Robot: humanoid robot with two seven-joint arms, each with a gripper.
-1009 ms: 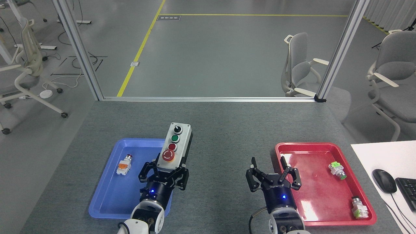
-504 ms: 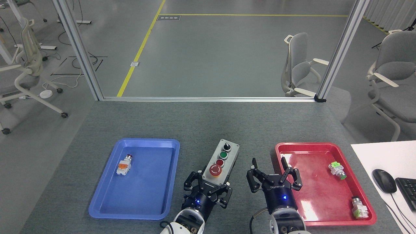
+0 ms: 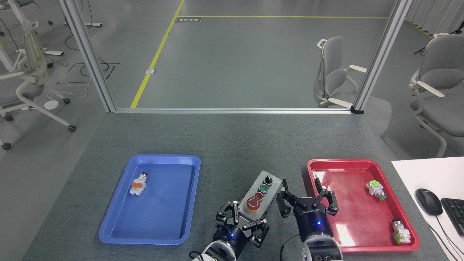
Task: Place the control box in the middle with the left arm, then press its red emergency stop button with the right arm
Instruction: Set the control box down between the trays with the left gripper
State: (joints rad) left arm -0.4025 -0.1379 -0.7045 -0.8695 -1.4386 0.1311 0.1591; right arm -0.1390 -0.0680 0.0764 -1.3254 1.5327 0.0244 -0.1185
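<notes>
Our left gripper [image 3: 243, 221] is clamped on the near end of the oblong control box with a light grey face and black base [image 3: 260, 195], which sits tilted over the bare grey speckled felt-like table surface [image 3: 232, 145], between the blue plastic tray [image 3: 119, 221] on the left and the red plastic tray [image 3: 362, 246] on the right. Its large red mushroom-head emergency stop button [image 3: 253, 203] is nearest us. Our right gripper [image 3: 307, 197] hangs just beside the box, fingers spread apart.

Grey speckled felt-like counter [image 3: 232, 141], control box [image 3: 261, 192] near its front edge, blue tray [image 3: 119, 217] well left of the box, red tray [image 3: 406, 214] just right of it
</notes>
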